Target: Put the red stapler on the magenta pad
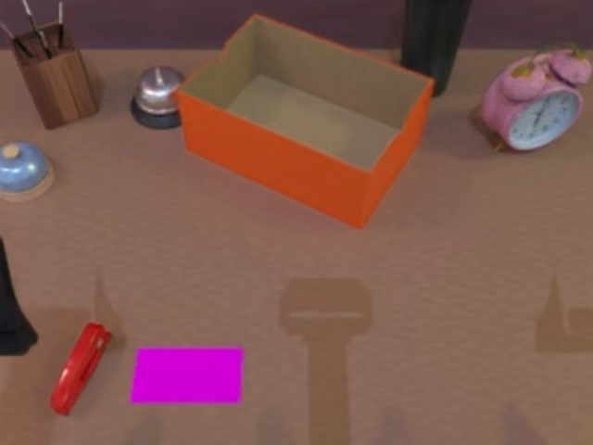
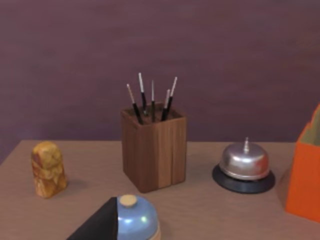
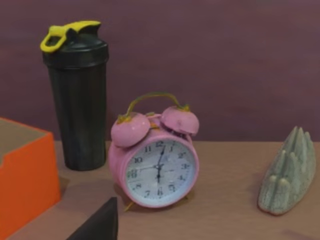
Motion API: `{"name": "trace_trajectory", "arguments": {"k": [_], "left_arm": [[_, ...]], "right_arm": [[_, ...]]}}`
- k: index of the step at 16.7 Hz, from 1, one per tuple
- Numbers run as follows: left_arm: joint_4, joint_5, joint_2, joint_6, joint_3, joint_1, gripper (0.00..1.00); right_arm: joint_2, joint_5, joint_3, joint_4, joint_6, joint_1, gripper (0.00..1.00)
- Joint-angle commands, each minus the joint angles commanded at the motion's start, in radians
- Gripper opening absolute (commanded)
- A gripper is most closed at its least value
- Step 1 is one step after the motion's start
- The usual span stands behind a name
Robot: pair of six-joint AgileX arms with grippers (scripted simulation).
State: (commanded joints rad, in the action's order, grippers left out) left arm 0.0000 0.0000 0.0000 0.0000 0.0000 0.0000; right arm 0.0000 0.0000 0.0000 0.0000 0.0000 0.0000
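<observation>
The red stapler (image 1: 81, 367) lies flat and slanted near the front left of the table in the top view. Just to its right, a small gap away, lies the magenta pad (image 1: 186, 375), with nothing on it. My left arm (image 1: 11, 311) shows as a dark shape at the left edge, behind the stapler and apart from it. Only a dark corner of my left gripper (image 2: 97, 227) appears in its wrist view, in front of a blue bell. A similar dark corner of my right gripper (image 3: 100, 222) shows in the right wrist view. Neither wrist view shows stapler or pad.
A big orange box (image 1: 278, 162) stands open at the back middle. Around it are a wooden pen holder (image 1: 57, 79), a silver bell (image 1: 159, 93), a blue bell (image 1: 20, 169), a black shaker bottle (image 1: 434, 37) and a pink alarm clock (image 1: 536, 102).
</observation>
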Motion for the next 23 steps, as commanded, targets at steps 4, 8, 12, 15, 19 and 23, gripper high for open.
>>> {"name": "trace_trajectory", "arguments": {"k": [4, 8, 12, 15, 19, 23], "left_arm": [[-0.026, 0.002, 0.033, 0.001, 0.032, -0.007, 1.0], [-0.161, 0.003, 0.224, 0.01, 0.193, -0.035, 1.0], [-0.375, 0.0, 0.58, 0.03, 0.424, -0.075, 1.0], [-0.56, -0.003, 0.91, 0.05, 0.607, -0.11, 1.0], [-0.786, -0.005, 1.295, 0.073, 0.835, -0.156, 1.0], [-0.946, -0.003, 1.547, 0.086, 1.02, -0.189, 1.0]], "right_arm": [[0.0, 0.0, 0.0, 0.0, 0.0, 0.0, 1.0], [0.0, 0.0, 0.0, 0.0, 0.0, 0.0, 1.0], [0.0, 0.0, 0.0, 0.0, 0.0, 0.0, 1.0], [0.0, 0.0, 0.0, 0.0, 0.0, 0.0, 1.0], [0.0, 0.0, 0.0, 0.0, 0.0, 0.0, 1.0], [0.0, 0.0, 0.0, 0.0, 0.0, 0.0, 1.0]]}}
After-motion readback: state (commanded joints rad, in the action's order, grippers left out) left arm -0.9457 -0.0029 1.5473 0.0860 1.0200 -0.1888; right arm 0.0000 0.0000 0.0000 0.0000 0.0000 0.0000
